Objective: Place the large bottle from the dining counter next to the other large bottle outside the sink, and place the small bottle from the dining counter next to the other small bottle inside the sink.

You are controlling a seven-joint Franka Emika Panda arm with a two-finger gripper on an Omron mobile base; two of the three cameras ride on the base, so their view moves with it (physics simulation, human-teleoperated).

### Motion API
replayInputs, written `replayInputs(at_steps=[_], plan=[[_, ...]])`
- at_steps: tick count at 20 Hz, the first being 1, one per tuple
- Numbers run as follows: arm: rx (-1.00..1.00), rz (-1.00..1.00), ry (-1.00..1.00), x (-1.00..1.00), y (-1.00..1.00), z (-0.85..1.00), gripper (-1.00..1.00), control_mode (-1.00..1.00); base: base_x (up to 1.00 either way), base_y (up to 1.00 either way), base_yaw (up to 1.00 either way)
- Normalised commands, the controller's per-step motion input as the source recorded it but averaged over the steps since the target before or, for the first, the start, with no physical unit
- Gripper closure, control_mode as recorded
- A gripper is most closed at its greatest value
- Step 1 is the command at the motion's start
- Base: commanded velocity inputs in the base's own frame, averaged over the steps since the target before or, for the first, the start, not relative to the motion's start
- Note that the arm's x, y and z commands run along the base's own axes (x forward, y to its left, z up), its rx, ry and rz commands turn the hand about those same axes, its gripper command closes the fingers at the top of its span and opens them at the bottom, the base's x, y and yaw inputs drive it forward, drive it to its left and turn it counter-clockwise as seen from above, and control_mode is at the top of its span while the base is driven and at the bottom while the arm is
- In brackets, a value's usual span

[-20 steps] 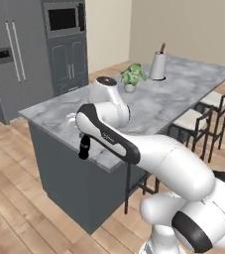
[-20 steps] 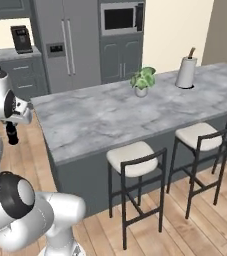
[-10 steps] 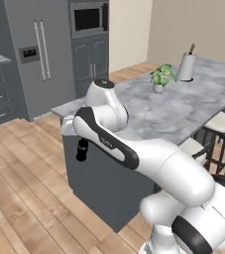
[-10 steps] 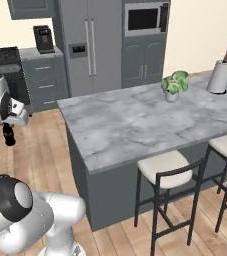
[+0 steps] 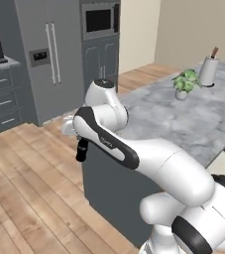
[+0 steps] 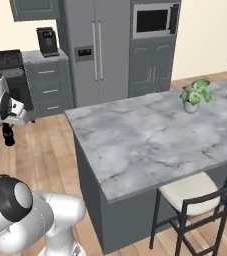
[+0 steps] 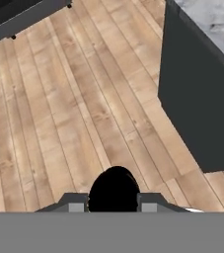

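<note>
Claw (image 5: pixel 82 151) clamped on a dark bottle (image 7: pixel 114 188), off the desk (image 6: pixel 150 135); sink placement apparently not yet done

The dining counter (image 5: pixel 183 124) is a long island with a grey-white marbled stone top on a dark grey base; in the right base view its near corner (image 6: pixel 92 150) stands over the wooden floor with a cream-seated black stool drawn up along its long side. In the hand view its dark end wall (image 7: pixel 197 99) rises at the right. A small black bottle (image 5: pixel 82 150) hangs upright off the counter's end, above the floor and apart from the base, held between the fingers of the gripper (image 7: pixel 113 202); from the hand it reads as a rounded black shape (image 7: pixel 114 190).
</note>
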Motion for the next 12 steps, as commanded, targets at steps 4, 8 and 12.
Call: replayInputs(at_steps=[4, 8, 12], plan=[[0.0, 0.0, 0.0, 0.0, 0.0, 0.0, 1.0, 1.0, 0.48, 0.64, -0.02], [0.0, 0.0, 0.0, 0.0, 0.0, 0.0, 1.0, 1.0, 0.46, 0.57, 0.07], [0.0, 0.0, 0.0, 0.0, 0.0, 0.0, 1.0, 1.0, 0.34, 0.58, 0.23]])
